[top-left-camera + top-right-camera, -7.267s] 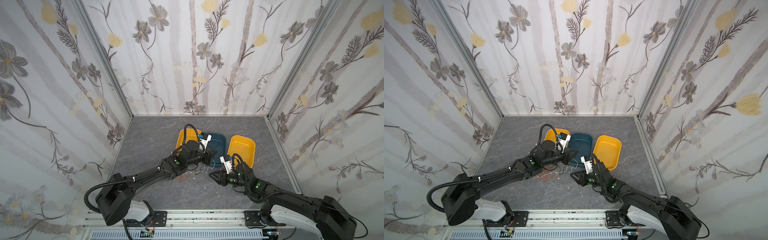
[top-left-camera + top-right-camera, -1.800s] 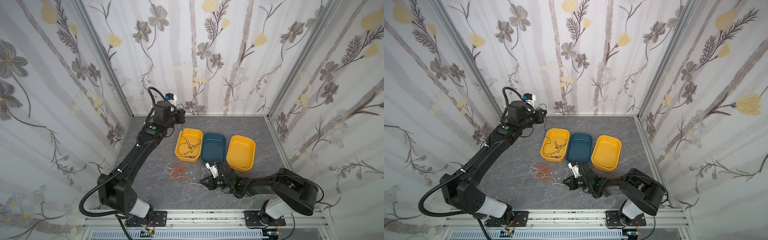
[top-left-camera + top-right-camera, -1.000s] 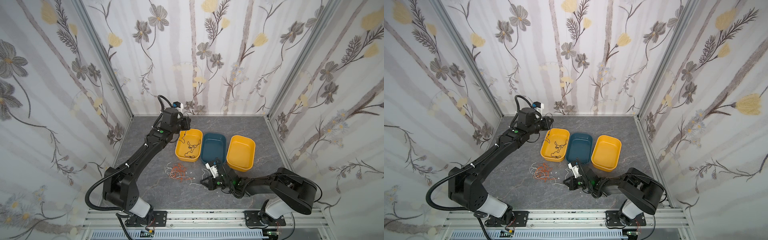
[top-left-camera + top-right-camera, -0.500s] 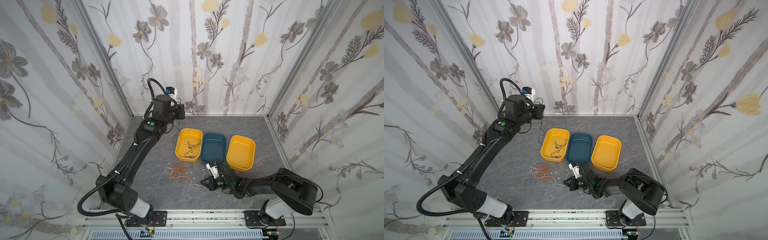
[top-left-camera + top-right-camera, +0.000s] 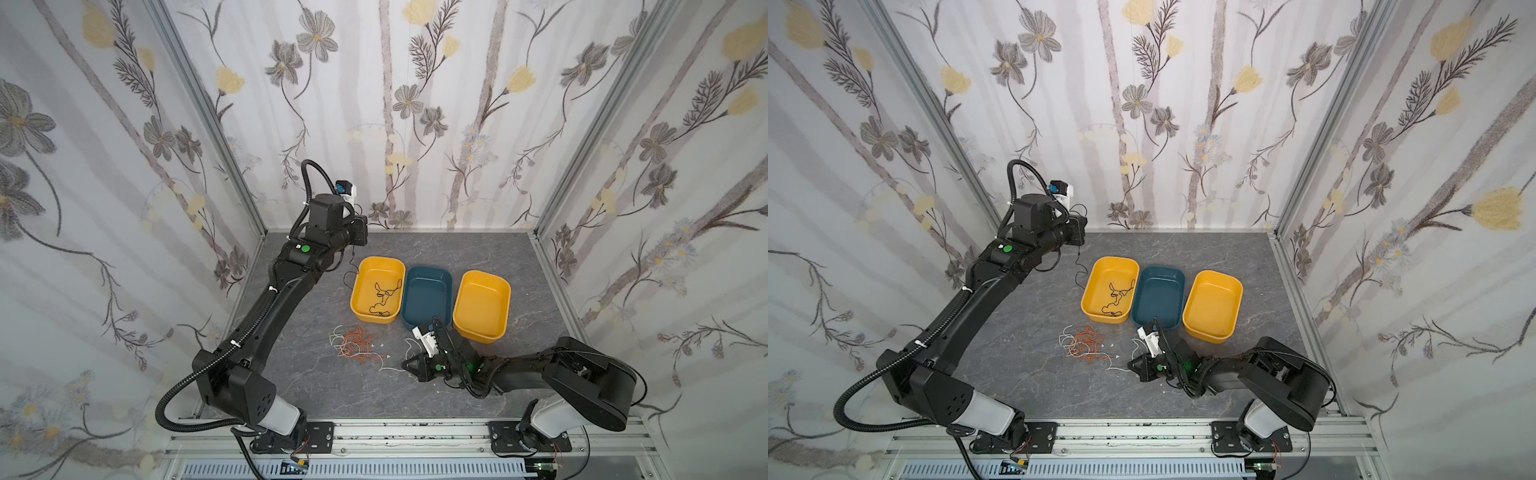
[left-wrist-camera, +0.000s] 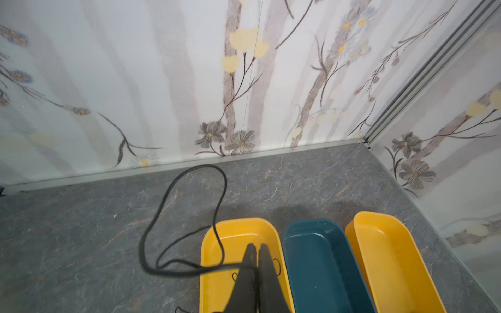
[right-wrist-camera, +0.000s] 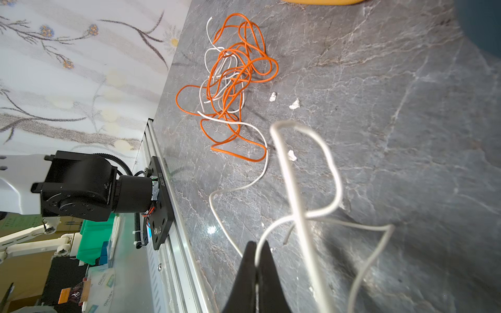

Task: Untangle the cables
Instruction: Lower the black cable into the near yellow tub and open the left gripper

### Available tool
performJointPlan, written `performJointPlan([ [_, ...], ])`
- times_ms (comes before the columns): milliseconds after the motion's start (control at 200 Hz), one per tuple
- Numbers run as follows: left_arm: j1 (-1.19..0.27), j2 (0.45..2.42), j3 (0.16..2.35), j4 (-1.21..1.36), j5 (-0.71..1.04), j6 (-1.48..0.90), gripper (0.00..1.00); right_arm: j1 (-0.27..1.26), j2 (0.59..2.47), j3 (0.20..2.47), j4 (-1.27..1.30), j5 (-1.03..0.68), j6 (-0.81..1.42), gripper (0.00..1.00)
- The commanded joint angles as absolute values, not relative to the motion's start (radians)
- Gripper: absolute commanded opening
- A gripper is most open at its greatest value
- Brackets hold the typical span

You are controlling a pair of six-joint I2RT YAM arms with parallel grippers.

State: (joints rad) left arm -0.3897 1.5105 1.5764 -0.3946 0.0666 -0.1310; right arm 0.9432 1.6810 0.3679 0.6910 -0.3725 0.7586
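The left arm (image 5: 259, 318) is built of matt black, rounded links with a round green dot (image 5: 306, 249) on an upper joint, a ribbed black hose (image 5: 158, 411) curling beside its pale grey base section (image 5: 282, 415), and a white camera housing (image 5: 349, 193) with a blue patch at the wrist. The right arm (image 5: 523, 365) is the same black over a pale grey foot (image 5: 548, 419), with small green lights (image 5: 470, 367) near its wrist, and both stand on black plates (image 5: 320, 432) screwed to a silver rail (image 5: 415, 438). The left pincer (image 6: 256, 248) and right pincer (image 7: 256, 244) are black and taper to thin tips.
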Motion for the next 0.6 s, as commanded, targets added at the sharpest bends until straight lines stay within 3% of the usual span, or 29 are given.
performJointPlan([
  [0,-0.381,1.487,1.524,-0.353,0.018,-0.113,0.0,0.943,1.681,0.372,0.719,-0.372,0.763,0.0],
  [400,-0.297,1.417,1.402,-0.344,-0.084,-0.068,0.0,0.943,1.682,0.373,0.721,-0.373,0.764,0.0],
  [595,-0.277,1.394,1.426,-0.355,-0.017,-0.11,0.0,0.945,1.688,0.374,0.724,-0.376,0.765,0.0],
])
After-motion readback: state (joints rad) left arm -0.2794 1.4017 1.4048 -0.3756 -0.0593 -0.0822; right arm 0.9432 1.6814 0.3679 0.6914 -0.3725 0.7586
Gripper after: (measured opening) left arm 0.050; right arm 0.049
